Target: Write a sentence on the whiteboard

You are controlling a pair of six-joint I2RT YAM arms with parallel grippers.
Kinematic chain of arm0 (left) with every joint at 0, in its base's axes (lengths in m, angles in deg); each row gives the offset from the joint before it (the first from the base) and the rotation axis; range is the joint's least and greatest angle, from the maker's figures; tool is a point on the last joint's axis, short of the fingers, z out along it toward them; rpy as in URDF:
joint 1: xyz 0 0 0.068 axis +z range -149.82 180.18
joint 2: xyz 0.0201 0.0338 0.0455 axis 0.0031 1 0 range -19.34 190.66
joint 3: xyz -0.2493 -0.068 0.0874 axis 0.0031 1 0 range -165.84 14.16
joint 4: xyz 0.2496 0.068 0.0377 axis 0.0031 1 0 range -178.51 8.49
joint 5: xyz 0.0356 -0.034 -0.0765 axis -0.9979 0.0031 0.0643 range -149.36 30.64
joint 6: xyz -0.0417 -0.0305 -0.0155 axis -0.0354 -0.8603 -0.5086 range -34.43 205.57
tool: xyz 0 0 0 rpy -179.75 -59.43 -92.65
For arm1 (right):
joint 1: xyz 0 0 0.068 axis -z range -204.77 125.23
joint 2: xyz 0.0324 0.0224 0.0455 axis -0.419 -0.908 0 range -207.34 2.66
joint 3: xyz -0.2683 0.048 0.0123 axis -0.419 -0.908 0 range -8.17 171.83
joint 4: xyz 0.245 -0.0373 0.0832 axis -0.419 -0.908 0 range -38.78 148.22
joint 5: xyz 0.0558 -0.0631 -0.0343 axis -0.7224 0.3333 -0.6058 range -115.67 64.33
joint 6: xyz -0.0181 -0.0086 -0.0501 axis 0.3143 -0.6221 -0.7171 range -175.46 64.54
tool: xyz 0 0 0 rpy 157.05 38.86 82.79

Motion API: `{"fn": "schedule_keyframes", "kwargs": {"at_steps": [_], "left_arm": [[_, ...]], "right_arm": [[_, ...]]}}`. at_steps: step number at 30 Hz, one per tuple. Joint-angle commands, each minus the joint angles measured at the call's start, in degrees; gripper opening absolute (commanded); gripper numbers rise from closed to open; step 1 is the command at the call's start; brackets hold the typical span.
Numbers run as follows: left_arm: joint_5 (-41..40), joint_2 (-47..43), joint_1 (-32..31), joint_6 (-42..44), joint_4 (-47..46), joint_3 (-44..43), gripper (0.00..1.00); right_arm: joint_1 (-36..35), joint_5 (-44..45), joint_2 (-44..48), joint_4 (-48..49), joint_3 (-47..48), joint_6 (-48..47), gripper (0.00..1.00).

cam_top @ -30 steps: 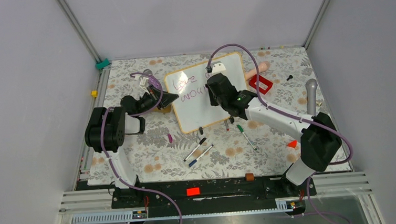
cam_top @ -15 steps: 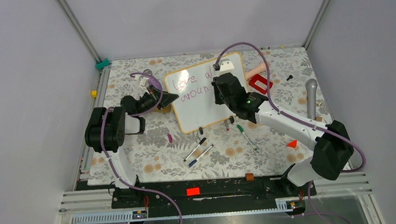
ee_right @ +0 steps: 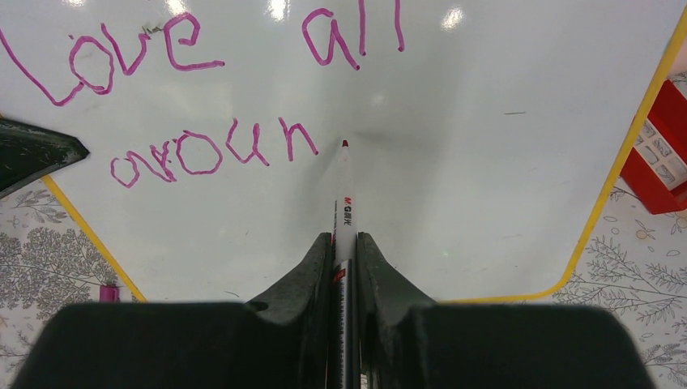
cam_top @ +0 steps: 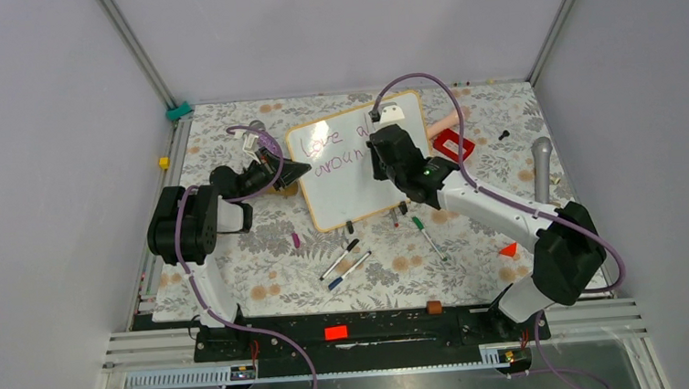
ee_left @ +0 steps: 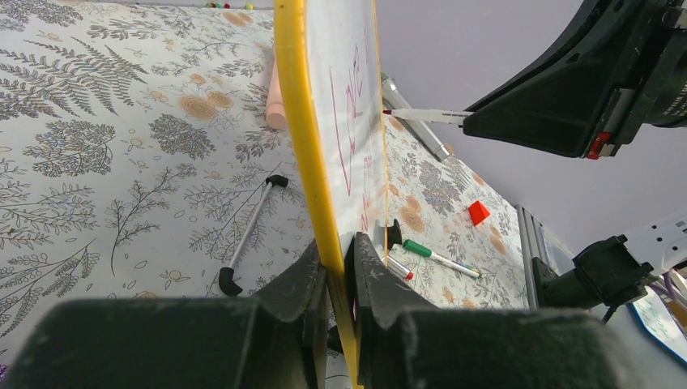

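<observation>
Right gripper (ee_right: 343, 240) is clamped on a white-barrelled marker (ee_right: 343, 203), both fingers pressed flat against its barrel. The marker's red tip points at the whiteboard (ee_right: 486, 121) and sits just right of the last letter written; from the left wrist view it looks to be just off the board face. The sentence (ee_right: 243, 150) is in purplish-pink cursive and reads "Love all" on the upper line and "aroun" below it.

Left gripper (ee_left: 340, 251) is closed on the whiteboard's yellow-orange frame at the board's left edge, one finger on each side of the frame.

In the top view the board lies slanted across the far middle of the floral surface (cam_top: 236, 266). The right wrist's white camera housing hangs over its far right corner, and two small black clips (cam_top: 350, 227) sit on its near edge.

A red box (cam_top: 452, 146) stands just beyond the board's right edge, partly hidden by the right arm, and what it holds cannot be made out. On the surface nearer the arm bases lie a green marker (cam_top: 429, 234) and two dark markers (cam_top: 344, 260), with a pink cap (cam_top: 295, 240) just beside them and an orange wedge (cam_top: 508, 250) well to the right.
</observation>
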Motion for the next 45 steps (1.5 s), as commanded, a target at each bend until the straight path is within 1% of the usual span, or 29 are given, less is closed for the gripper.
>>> {"fn": "schedule_keyframes", "kwargs": {"at_steps": [1, 19, 25, 45], "left_arm": [[4.4, 2.3, 0.3, 9.1, -0.5, 0.2, 0.0], [4.5, 2.4, 0.3, 9.1, -0.5, 0.1, 0.0], [4.5, 2.4, 0.3, 9.1, -0.5, 0.2, 0.0], [4.5, 2.4, 0.3, 9.1, -0.5, 0.2, 0.0]], "right_arm": [[0.6, -0.4, -0.8, 0.7, 3.3, 0.7, 0.0], [0.9, -0.3, -3.7, -0.8, 6.1, 0.5, 0.0], [0.9, -2.5, -4.6, -1.2, 6.9, 0.2, 0.0], [0.9, -4.1, -4.1, -4.6, 5.1, 0.0, 0.0]]}}
